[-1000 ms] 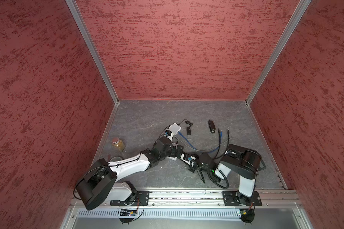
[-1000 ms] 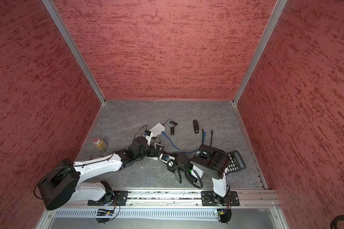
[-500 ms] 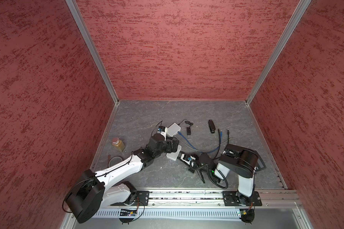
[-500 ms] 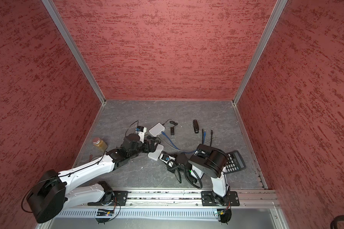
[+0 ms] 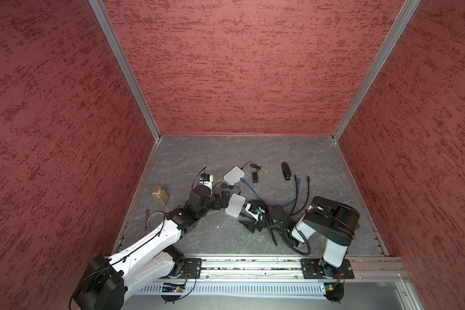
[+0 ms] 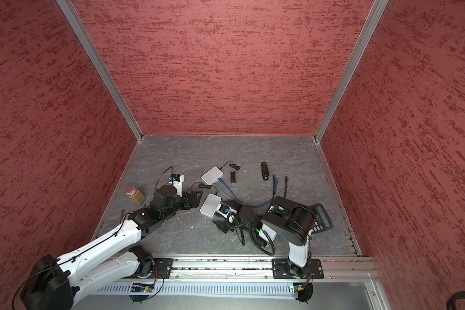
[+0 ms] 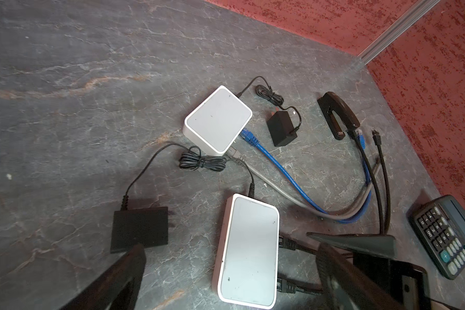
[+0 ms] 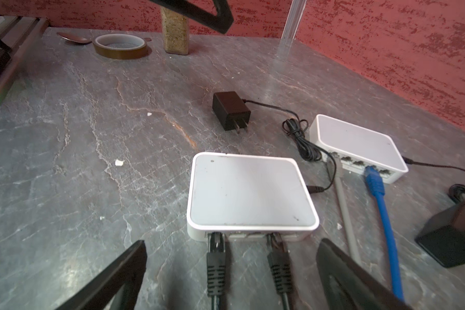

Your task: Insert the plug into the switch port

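Right wrist view: two black cable plugs (image 8: pixel 216 249) sit in ports of the white rectangular plastic switch (image 8: pixel 250 193). The right hand (image 8: pixel 232 243) is spread wide and empty, just short of the switch, and the left hand (image 7: pixel 231 248) likewise, beside it.

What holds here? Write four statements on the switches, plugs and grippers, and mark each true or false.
1. Two black plugs sit in the ports of the near switch. True.
2. The right gripper is shut on a plug. False: it is open and holds nothing.
3. A blue cable is plugged into the far switch. True.
4. The left gripper is shut. False: its jaws stand wide open.
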### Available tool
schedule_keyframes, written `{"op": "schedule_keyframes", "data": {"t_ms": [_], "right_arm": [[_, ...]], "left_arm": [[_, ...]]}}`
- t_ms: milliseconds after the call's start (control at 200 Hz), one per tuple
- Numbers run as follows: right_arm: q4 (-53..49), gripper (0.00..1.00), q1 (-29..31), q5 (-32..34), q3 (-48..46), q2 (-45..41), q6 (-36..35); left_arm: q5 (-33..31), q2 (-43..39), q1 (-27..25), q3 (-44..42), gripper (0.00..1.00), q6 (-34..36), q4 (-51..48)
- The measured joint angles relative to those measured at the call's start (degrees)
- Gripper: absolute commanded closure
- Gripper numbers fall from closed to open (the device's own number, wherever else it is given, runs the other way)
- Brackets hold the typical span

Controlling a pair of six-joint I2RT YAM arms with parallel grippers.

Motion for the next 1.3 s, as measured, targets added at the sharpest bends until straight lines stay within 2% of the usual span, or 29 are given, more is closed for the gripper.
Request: {"op": "schedule_keyframes", "data": {"t_ms": [281,561,721,947,1102,1302], "right_arm": [[-19.4,0.01,-0.3,2.0,9.2,-12.3,1.7],[-34.9,0.01,-4.7,4.9,11.4,-21.4,7.3],[-42.4,0.01,-11.5,6.3,11.4,-29.2,10.3],[-51.0,0.01,-23.4,7.7,11.4,-37.1,10.3],[-54.4,0.01,-33.1,7.7,11.1,-38.4,9.8],[-49.8,0.01,-42.4,8.3,6.1,-35.6,9.0]], "left_arm": [[-0.5,-3.6,3.4,-0.3,0.0,1.1,-3.1],[-1.6,-5.5,7.0,-0.3,0.0,2.5,-6.3],[-2.9,-7.7,11.0,-0.8,0.0,3.8,-7.6],[-3.9,-8.0,16.9,-1.9,0.0,4.7,-8.2],[-6.1,-7.7,18.9,-1.9,0.0,8.0,-7.8],[-8.0,-6.4,22.9,-3.4,0.01,15.5,0.4]]}}
